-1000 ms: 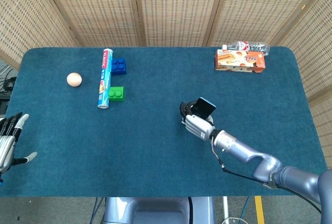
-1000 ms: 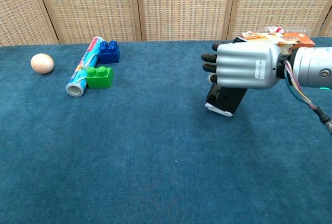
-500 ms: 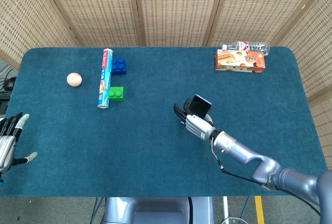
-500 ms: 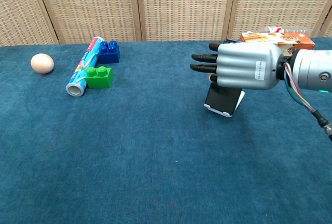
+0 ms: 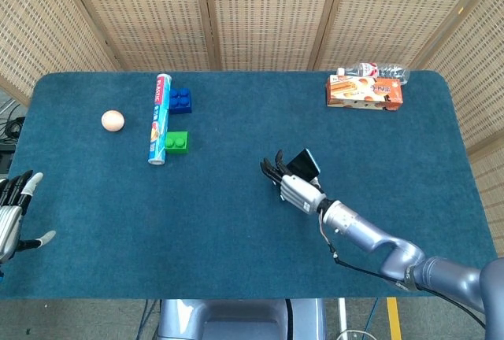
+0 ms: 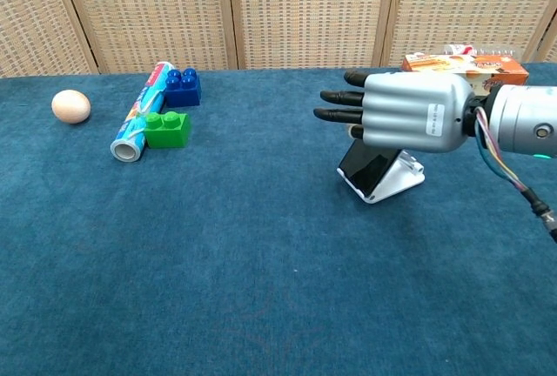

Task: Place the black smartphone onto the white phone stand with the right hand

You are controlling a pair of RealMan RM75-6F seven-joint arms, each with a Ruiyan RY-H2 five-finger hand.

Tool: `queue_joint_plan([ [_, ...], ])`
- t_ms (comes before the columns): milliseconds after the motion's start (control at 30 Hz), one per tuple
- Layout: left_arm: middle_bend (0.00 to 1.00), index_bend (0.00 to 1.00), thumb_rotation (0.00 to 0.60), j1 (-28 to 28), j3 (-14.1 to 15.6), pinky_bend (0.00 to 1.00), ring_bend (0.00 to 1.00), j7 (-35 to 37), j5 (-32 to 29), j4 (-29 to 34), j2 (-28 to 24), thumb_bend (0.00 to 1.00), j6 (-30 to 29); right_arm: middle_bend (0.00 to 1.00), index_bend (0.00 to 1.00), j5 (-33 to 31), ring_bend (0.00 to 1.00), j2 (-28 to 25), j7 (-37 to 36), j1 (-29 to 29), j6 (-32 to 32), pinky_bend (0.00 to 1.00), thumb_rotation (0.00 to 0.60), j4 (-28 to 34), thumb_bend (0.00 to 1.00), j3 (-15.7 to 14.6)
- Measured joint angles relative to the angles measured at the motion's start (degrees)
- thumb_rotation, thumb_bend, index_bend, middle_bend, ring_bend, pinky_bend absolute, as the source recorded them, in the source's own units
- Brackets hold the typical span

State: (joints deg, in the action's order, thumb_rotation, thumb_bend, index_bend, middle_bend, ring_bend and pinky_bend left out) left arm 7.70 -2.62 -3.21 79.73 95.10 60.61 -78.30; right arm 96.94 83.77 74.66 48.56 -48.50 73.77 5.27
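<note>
The black smartphone [image 6: 365, 170] leans on the white phone stand [image 6: 403, 176] right of the table's middle; its upper part is hidden behind my right hand [image 6: 405, 113]. That hand hovers just in front of and above the phone, its fingers [image 6: 341, 106] stretched out straight to the left and holding nothing. The head view shows the smartphone [image 5: 304, 162] tilted up just behind the right hand [image 5: 288, 188]. My left hand [image 5: 12, 214] rests off the table's left edge, fingers apart and empty.
An egg [image 6: 70, 106], a rolled tube [image 6: 142, 121], a blue brick [image 6: 182, 86] and a green brick [image 6: 167, 129] lie at the far left. An orange snack box [image 5: 365, 92] and a plastic bottle [image 5: 370, 70] sit at the back right corner.
The right hand's fingers have uncurled from the phone and straightened out. The phone has turned together with the stand it leans on. The left hand is unchanged.
</note>
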Motion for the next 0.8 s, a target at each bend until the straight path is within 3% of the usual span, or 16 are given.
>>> queue_joint_plan([
  [200,0.0,0.0,0.6,0.0,0.2,0.0,0.0,0.3,0.3,-0.2,0.0,0.0,0.0,0.0,0.14,-0.3,0.0,-1.0,0.2,-1.2,-2.2,0.17,0.6,1.3,0.43,-0.2],
  [367,0.0,0.0,0.6,-0.1,0.3,0.0,0.0,0.6,0.7,-0.2,-0.1,0.0,-0.3,0.0,0.12,-0.7,0.0,-4.2,-1.0,-3.7,-6.7,0.17,0.6,6.5,0.43,0.0],
  [633,0.0,0.0,0.6,-0.8,0.8,0.0,0.0,1.8,2.6,0.0,-0.5,0.0,-1.8,0.0,0.12,0.2,0.0,-12.6,-13.6,-12.6,-22.4,0.17,0.6,16.6,0.4,-1.3],
  [700,0.0,0.0,0.6,-1.0,1.0,0.0,0.0,2.1,3.3,-0.1,-0.6,0.0,-2.3,0.0,0.12,0.6,0.0,-14.2,-17.6,-15.2,-26.4,0.17,0.6,17.7,0.35,-1.9],
  [800,0.0,0.0,0.6,-1.4,1.4,0.0,0.0,2.3,4.5,-0.2,-0.6,0.0,-3.3,0.0,0.11,0.3,0.0,-16.2,-25.5,-19.9,-33.3,0.15,0.6,18.8,0.15,-3.0],
])
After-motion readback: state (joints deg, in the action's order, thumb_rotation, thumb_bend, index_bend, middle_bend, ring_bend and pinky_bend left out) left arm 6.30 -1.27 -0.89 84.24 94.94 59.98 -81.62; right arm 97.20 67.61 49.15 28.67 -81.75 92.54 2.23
